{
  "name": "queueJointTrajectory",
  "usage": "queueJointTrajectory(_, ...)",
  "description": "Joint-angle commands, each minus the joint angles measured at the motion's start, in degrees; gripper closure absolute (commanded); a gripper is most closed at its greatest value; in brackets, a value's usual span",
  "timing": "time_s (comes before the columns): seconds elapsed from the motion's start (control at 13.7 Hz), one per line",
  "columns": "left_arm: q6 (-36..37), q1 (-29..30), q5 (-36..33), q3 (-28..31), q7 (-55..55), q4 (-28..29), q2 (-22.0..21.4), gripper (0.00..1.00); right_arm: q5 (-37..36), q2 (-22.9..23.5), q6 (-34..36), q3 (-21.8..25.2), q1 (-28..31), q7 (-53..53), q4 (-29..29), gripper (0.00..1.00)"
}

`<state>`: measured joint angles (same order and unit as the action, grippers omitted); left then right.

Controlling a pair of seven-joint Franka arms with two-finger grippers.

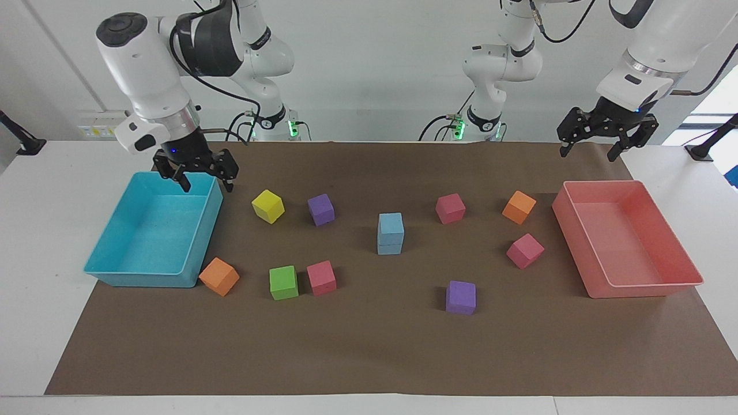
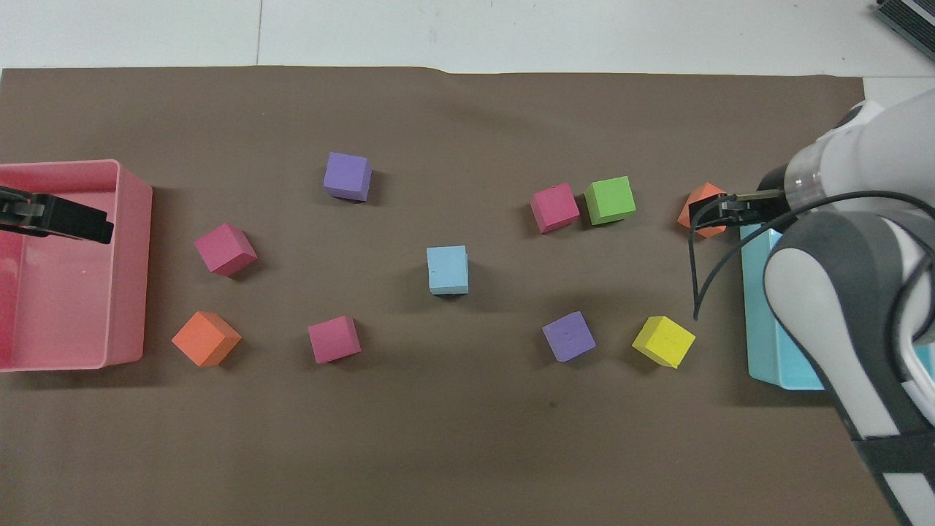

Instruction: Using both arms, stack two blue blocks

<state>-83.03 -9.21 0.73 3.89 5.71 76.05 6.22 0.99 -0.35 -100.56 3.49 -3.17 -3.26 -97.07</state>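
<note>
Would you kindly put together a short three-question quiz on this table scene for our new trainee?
1. True or false: the two light blue foam cubes stand one on top of the other.
2. Which bin is the right arm's tool nearer to? A) the turquoise plastic bin B) the pink plastic bin
3. Fill in: the yellow foam cube lies beside the ______ foam cube, toward the right arm's end of the table.

Key: 1 true. 2 A; that tool is open and empty, as is the left arm's tool above the pink bin's end. 3 purple.
</note>
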Motion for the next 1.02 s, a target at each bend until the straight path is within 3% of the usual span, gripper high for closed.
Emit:
queueJointTrajectory(0.0, 1.82, 1.21, 1.03, -0.73, 0.97, 2.57, -3.2, 0.0, -1.69, 0.08, 6.15, -0.67, 2.11, -0.17, 5.03, 0.0)
queueJointTrajectory(0.15, -4.29, 1.13, 1.03, -0.73, 1.4, 11.8, -8.48, 0.0, -1.7, -0.09, 8.96, 0.03, 2.56, 0.26, 6.36, 0.0)
queueJointTrajectory(0.22, -5.81, 1.13, 1.03, -0.73, 2.36, 12.63, -8.94, 0.0, -1.7, -0.09, 10.2, 0.47, 2.56, 0.62, 7.06, 0.0)
queueJointTrajectory(0.44, -5.39, 1.13, 0.94, -0.73, 4.39, 12.63, -8.94, 0.0, -1.96, -0.09, 14.68, 1.61, 2.56, 2.72, 10.14, 0.0)
queueJointTrajectory(0.58, -3.11, 1.21, 0.94, -0.73, 4.05, 12.63, -9.03, 0.0, -2.48, -1.83, 14.26, 1.26, 2.47, 2.73, 8.58, 0.0)
queueJointTrajectory(0.73, -1.34, 1.3, 0.68, -0.73, 4.13, 12.9, -9.64, 0.0, -2.58, -4.65, 11.11, 1.26, 2.29, 2.82, 3.4, 0.0)
queueJointTrajectory(0.95, -1.52, 1.39, 0.24, -0.73, 4.13, 11.59, -8.68, 0.0, -2.75, -4.4, 10.91, 1.26, 2.29, 2.82, 3.73, 0.0)
